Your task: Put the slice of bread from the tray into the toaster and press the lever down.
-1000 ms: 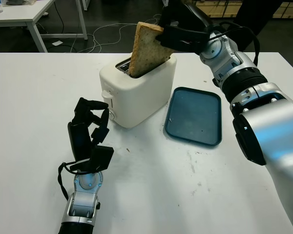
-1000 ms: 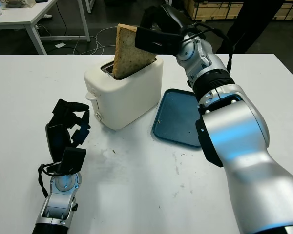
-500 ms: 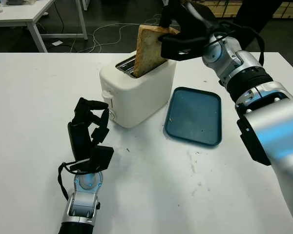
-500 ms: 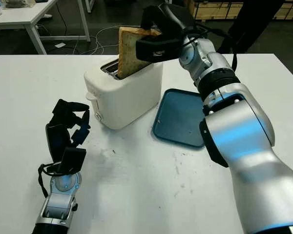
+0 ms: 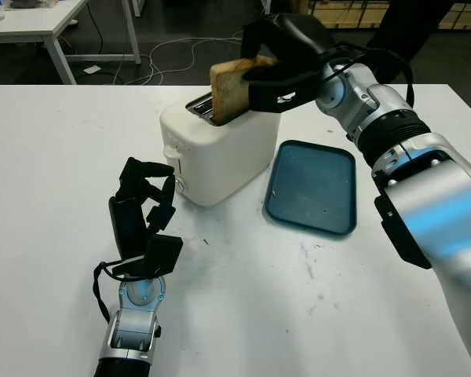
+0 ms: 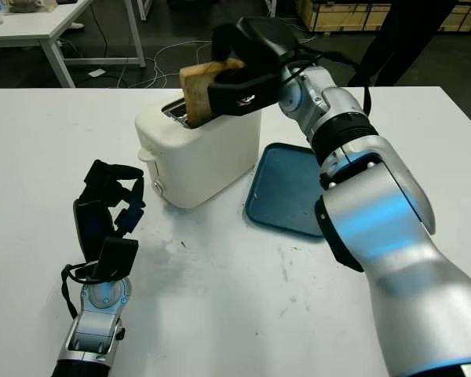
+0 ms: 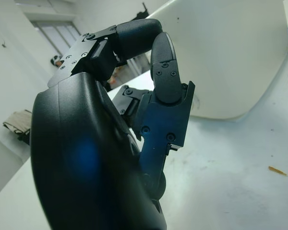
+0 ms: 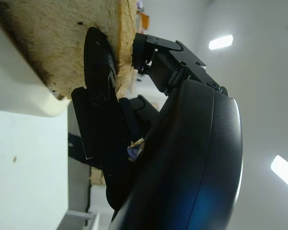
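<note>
A slice of bread [image 5: 229, 91] stands partly down in a slot of the white toaster [image 5: 220, 153], its upper half still above the top. My right hand [image 5: 276, 69] is shut on the bread's upper edge, over the toaster. In the right wrist view the black fingers [image 8: 100, 81] press against the bread [image 8: 62, 43]. The dark blue tray [image 5: 312, 186] lies bare to the right of the toaster. The toaster's lever [image 5: 170, 152] is on its near left end. My left hand [image 5: 141, 212] is upright, fingers curled, above the table in front of the toaster's left end, holding nothing.
Small crumbs dot the white table [image 5: 298, 306] near the tray. Other tables [image 5: 39, 23] and floor cables [image 5: 173, 55] lie beyond the far edge. A person's dark clothing [image 5: 408, 23] shows at the back right.
My right hand has turned while holding the bread in the toaster slot. The left hand has not moved.
</note>
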